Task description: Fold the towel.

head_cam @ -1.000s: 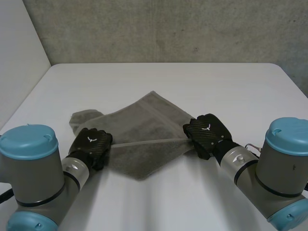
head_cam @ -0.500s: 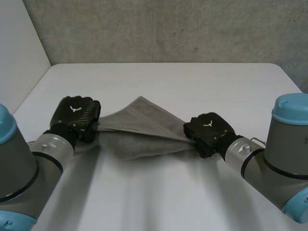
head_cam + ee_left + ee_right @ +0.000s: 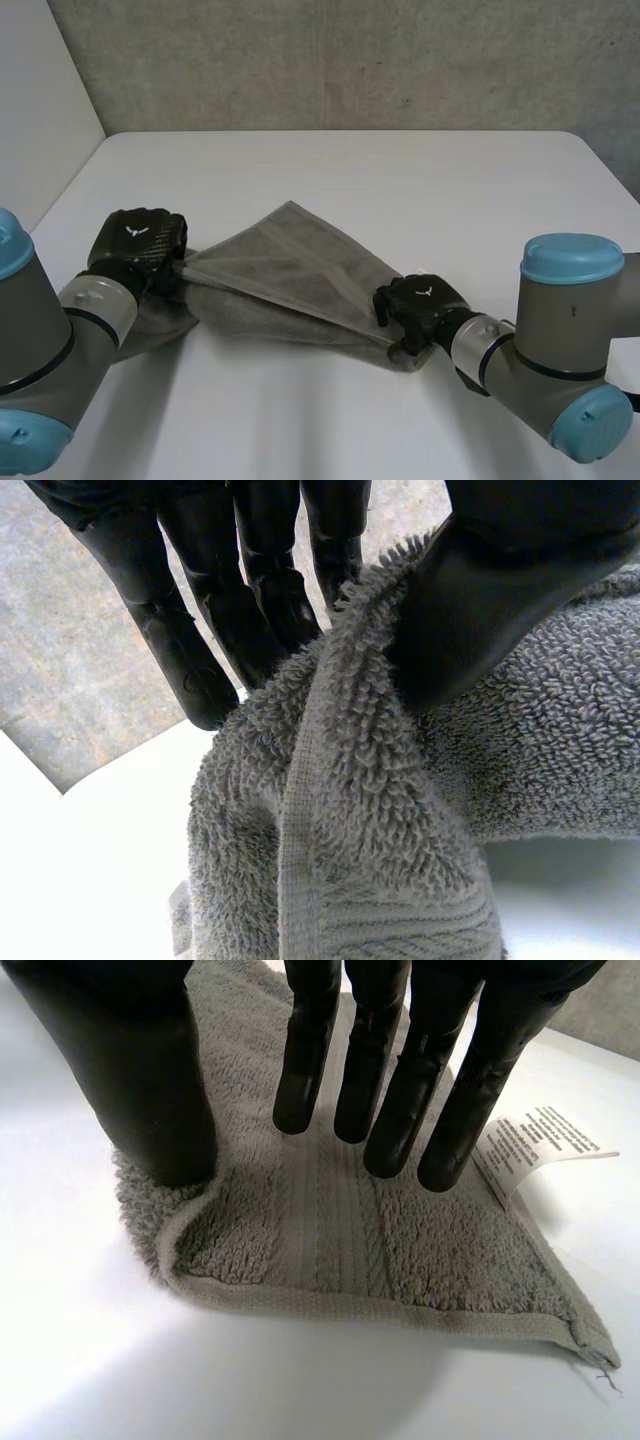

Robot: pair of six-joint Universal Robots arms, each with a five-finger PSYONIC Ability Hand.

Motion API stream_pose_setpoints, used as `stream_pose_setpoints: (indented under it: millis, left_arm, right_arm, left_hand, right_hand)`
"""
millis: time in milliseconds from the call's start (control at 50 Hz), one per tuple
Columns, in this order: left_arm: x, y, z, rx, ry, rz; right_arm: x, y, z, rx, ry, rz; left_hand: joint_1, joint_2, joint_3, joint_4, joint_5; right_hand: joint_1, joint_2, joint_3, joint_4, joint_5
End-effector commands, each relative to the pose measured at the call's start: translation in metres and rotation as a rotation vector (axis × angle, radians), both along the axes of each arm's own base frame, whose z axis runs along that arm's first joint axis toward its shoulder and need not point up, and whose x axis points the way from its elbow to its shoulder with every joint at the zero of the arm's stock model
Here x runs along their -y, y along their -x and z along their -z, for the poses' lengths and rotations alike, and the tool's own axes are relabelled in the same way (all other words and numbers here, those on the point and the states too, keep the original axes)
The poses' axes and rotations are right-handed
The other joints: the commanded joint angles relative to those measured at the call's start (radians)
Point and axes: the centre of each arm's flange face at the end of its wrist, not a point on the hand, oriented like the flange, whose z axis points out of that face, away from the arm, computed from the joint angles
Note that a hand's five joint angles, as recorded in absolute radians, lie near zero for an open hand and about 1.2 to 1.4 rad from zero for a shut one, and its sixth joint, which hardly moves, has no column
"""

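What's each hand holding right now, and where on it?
Left hand pinches the towel at its bunched left end, between thumb and fingers. Right hand grips nothing: its straight fingers and thumb press the corner by the label onto the table.

Head camera down from behind, 2 wrist cameras close, sharing towel (image 3: 290, 270)

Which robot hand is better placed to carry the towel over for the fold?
Left, likely. The left robot hand pinches the towel raised off the table; the right robot hand just presses a corner flat with straight fingers.
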Motion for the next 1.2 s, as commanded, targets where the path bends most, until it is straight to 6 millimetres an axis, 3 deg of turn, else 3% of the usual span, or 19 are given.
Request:
stream_pose_setpoints:
  millis: [20, 400, 520, 780, 820, 860, 880, 900, 980, 1020, 1040, 1080, 1100, 1120, 1140, 1160, 1180, 1200]
  left_arm:
    - [0.005, -0.004, -0.001, -0.002, 0.005, -0.019]
    - [0.011, -0.008, 0.001, -0.001, -0.002, -0.038]
    - [0.011, -0.008, 0.001, -0.001, -0.002, -0.038]
    - [0.012, -0.008, 0.0, -0.004, 0.002, -0.041]
    - [0.012, -0.009, 0.0, -0.002, 0.001, -0.043]
    - [0.012, -0.008, 0.0, -0.002, 0.002, -0.043]
    - [0.013, -0.009, 0.0, -0.002, 0.002, -0.044]
    - [0.013, -0.009, 0.0, -0.002, 0.002, -0.044]
    - [0.015, -0.012, 0.001, -0.001, -0.001, -0.055]
    - [0.015, -0.012, 0.001, -0.003, -0.001, -0.054]
    - [0.016, -0.012, 0.001, -0.004, 0.0, -0.055]
    - [0.015, -0.012, 0.001, -0.003, -0.001, -0.055]
    - [0.015, -0.012, 0.001, -0.003, -0.001, -0.055]
    - [0.015, -0.012, 0.001, -0.003, -0.001, -0.055]
    - [0.015, -0.012, 0.002, -0.002, -0.003, -0.054]
    - [0.015, -0.012, 0.002, -0.002, -0.003, -0.054]
    - [0.014, -0.012, 0.003, 0.001, -0.007, -0.052]
    - [0.013, -0.012, 0.004, 0.002, -0.008, -0.05]
  right_arm:
    - [-0.002, -0.001, 0.002, -0.007, -0.008, -0.008]
    - [-0.005, 0.0, -0.005, 0.053, -0.057, 0.036]
    - [-0.016, -0.007, -0.008, 0.082, -0.078, 0.014]
    - [-0.03, -0.023, 0.007, 0.068, -0.095, -0.043]
    - [-0.03, -0.024, 0.007, 0.069, -0.094, -0.047]
    - [-0.029, -0.025, 0.007, 0.071, -0.09, -0.047]
    - [-0.029, -0.025, 0.007, 0.071, -0.09, -0.047]
    - [-0.027, -0.026, 0.004, 0.079, -0.077, -0.046]
    - [-0.019, -0.025, -0.007, 0.1, -0.039, -0.03]
    - [-0.014, -0.023, -0.035, 0.148, 0.032, -0.016]
    - [-0.014, -0.023, -0.035, 0.148, 0.033, -0.016]
    - [0.008, -0.006, -0.068, 0.206, 0.119, 0.059]
    - [0.008, -0.006, -0.069, 0.207, 0.119, 0.06]
    - [0.02, 0.004, -0.084, 0.229, 0.162, 0.099]
    - [0.02, 0.004, -0.084, 0.229, 0.163, 0.1]
    - [0.028, 0.012, -0.103, 0.251, 0.216, 0.128]
    - [0.031, 0.017, -0.12, 0.272, 0.26, 0.138]
    - [0.031, 0.017, -0.12, 0.272, 0.26, 0.139]
  left_hand:
    - [0.094, 0.095, 0.099, 0.047, 0.109]
    - [0.094, 0.095, 0.099, 0.047, 0.109]
    - [0.094, 0.095, 0.099, 0.047, 0.109]
    - [0.094, 0.095, 0.099, 0.047, 0.109]
    - [0.094, 0.095, 0.099, 0.047, 0.109]
    - [0.094, 0.095, 0.099, 0.047, 0.109]
    - [0.094, 0.095, 0.099, 0.047, 0.109]
    - [0.094, 0.095, 0.099, 0.047, 0.109]
    - [0.094, 0.095, 0.099, 0.047, 0.109]
    - [0.094, 0.095, 0.099, 0.047, 0.109]
    - [0.094, 0.095, 0.099, 0.047, 0.109]
    - [0.094, 0.095, 0.099, 0.047, 0.109]
    - [0.01, 0.011, 0.016, -0.037, 0.025]
    - [0.01, 0.01, 0.015, -0.038, 0.025]
    - [-0.165, -0.164, -0.16, -0.212, -0.15]
    - [-0.167, -0.166, -0.161, -0.214, -0.152]
    - [-0.379, -0.378, -0.374, -0.426, -0.364]
    - [-0.561, -0.561, -0.556, -0.608, -0.546]
  right_hand:
    - [-0.037, -0.052, -0.04, -0.044, -0.032]
    - [-0.019, -0.034, -0.023, -0.027, -0.014]
    - [-0.022, -0.037, -0.026, -0.03, -0.017]
    - [-0.01, -0.025, -0.014, -0.018, -0.005]
    - [0.019, 0.004, 0.015, 0.011, 0.024]
    - [0.273, 0.258, 0.269, 0.265, 0.278]
    - [0.274, 0.26, 0.271, 0.267, 0.28]
    - [0.615, 0.6, 0.611, 0.607, 0.62]
    - [0.646, 0.631, 0.643, 0.639, 0.652]
    - [0.646, 0.631, 0.643, 0.639, 0.652]
    - [0.646, 0.631, 0.643, 0.639, 0.652]
    - [0.646, 0.631, 0.643, 0.639, 0.652]
    - [0.646, 0.631, 0.643, 0.639, 0.652]
    - [0.646, 0.631, 0.643, 0.639, 0.652]
    - [0.646, 0.631, 0.643, 0.639, 0.652]
    - [0.646, 0.631, 0.643, 0.639, 0.652]
    - [0.646, 0.631, 0.643, 0.639, 0.652]
    - [0.646, 0.631, 0.643, 0.639, 0.652]
